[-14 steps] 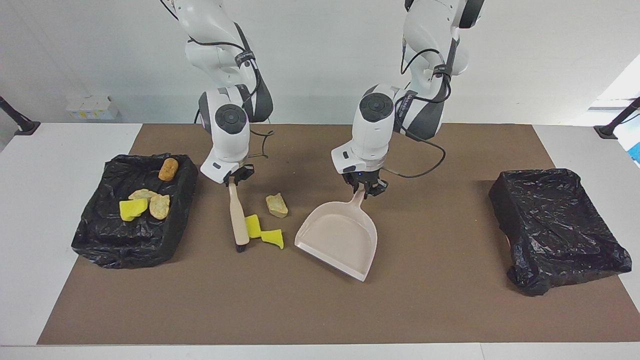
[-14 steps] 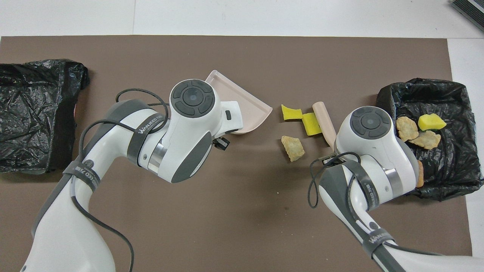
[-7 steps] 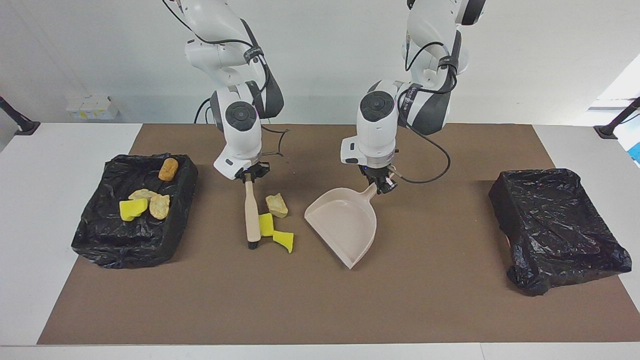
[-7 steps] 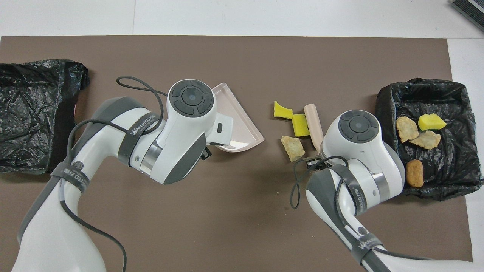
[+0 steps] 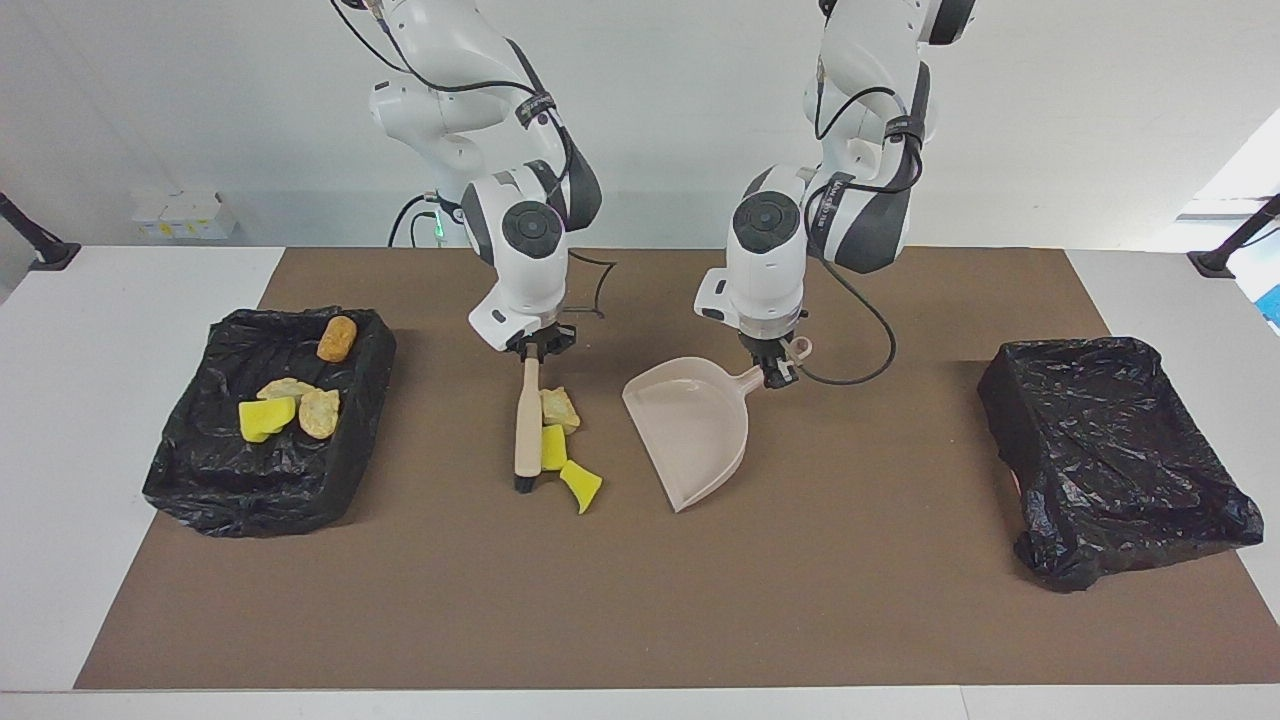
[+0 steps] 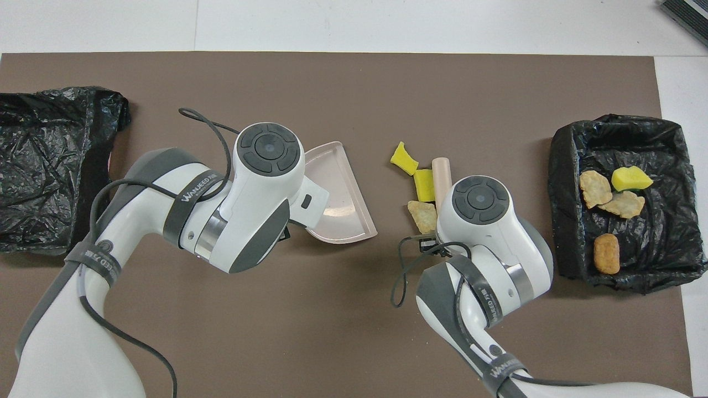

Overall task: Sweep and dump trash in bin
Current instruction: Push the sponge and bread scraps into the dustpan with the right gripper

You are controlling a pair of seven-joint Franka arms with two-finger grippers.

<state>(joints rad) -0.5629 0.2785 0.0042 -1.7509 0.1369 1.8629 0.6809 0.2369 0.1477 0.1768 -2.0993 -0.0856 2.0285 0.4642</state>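
Brown mat (image 5: 640, 600): right gripper (image 5: 541, 350) clenched on brush (image 5: 525, 425) abutting three scraps (image 5: 560, 440), left gripper (image 5: 775, 372) grasping dustpan (image 5: 695, 430); sweep step, next push scraps into pan.

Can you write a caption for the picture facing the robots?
Right gripper sweeps brush against three scraps; left gripper holds dustpan.

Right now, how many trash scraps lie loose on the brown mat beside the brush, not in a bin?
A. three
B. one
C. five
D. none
A: beside the brush held by the right gripper lie a tan chunk and two yellow sponge pieces; the other four sit in the black-lined bin at the right arm's end.
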